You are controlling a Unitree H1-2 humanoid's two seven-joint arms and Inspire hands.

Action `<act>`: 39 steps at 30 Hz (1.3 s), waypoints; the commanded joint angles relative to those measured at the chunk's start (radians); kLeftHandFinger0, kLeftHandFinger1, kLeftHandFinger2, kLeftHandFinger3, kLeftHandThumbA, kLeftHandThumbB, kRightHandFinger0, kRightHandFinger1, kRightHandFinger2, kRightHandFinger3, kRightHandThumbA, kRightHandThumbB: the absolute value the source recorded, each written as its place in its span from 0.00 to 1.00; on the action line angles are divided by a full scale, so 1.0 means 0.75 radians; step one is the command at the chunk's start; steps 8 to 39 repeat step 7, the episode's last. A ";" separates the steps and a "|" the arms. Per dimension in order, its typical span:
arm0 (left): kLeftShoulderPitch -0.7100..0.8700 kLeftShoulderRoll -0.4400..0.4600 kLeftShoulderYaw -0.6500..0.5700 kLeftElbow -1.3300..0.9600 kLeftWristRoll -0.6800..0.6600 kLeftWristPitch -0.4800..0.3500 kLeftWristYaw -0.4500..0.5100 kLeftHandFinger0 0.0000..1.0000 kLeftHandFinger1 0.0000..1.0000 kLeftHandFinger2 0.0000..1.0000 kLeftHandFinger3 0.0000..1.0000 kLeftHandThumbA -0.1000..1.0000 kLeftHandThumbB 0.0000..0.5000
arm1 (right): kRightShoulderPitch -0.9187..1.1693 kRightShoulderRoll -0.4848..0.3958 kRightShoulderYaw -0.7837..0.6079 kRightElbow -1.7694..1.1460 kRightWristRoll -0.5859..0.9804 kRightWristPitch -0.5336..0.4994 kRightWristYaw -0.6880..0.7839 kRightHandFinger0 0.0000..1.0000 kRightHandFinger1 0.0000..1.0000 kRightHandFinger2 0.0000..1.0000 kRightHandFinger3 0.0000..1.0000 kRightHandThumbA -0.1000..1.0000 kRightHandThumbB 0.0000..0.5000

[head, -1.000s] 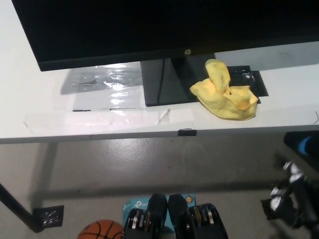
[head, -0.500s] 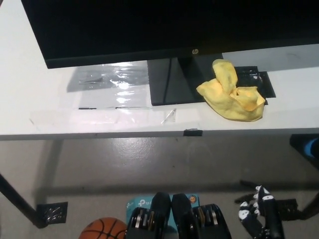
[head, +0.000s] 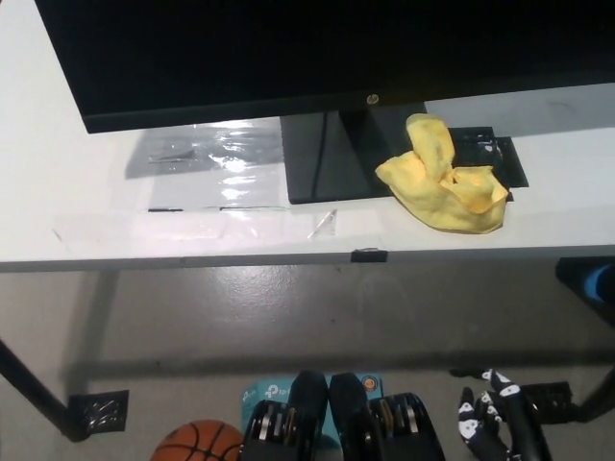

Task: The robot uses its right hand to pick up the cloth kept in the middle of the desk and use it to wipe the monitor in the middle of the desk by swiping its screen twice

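Yellow cloth [head: 442,176] is left unmoved on the bench [head: 58,182] beside the monitor [head: 317,48] stand; the right hand [head: 500,423] is seen slightly lower, near right, fingers [head: 467,419] apart.

Desk clutter and floor items

A clear plastic sheet [head: 207,154] lies on the white desk [head: 58,182], with a longer clear strip [head: 173,228] nearer the desk's front edge and a small clear scrap [head: 322,223] just beside that strip. A black clip [head: 369,254] sits on the front edge. Below the desk, on the grey floor [head: 288,307], are a basketball [head: 195,443], a teal box [head: 261,395], perhaps a router carton, and a desk leg's foot plate [head: 96,412].
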State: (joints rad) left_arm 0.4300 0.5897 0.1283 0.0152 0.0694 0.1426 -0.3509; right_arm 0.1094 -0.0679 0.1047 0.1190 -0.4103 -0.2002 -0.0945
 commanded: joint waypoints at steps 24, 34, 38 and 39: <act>-0.019 0.033 -0.003 0.005 0.013 0.002 0.005 0.71 0.72 0.84 1.00 0.14 0.15 | -0.031 -0.046 0.022 -0.020 -0.037 -0.067 -0.030 0.00 0.00 0.06 0.59 0.28 0.00; -0.019 0.033 -0.003 0.005 0.013 0.002 0.005 0.71 0.72 0.84 1.00 0.14 0.15 | -0.031 -0.046 0.022 -0.020 -0.037 -0.067 -0.030 0.00 0.00 0.06 0.59 0.28 0.00; -0.019 0.033 -0.003 0.005 0.013 0.002 0.005 0.71 0.72 0.84 1.00 0.14 0.15 | -0.031 -0.046 0.022 -0.020 -0.037 -0.067 -0.030 0.00 0.00 0.06 0.59 0.28 0.00; -0.019 0.033 -0.003 0.005 0.013 0.002 0.005 0.71 0.72 0.84 1.00 0.14 0.15 | -0.031 -0.046 0.022 -0.020 -0.037 -0.067 -0.030 0.00 0.00 0.06 0.59 0.28 0.00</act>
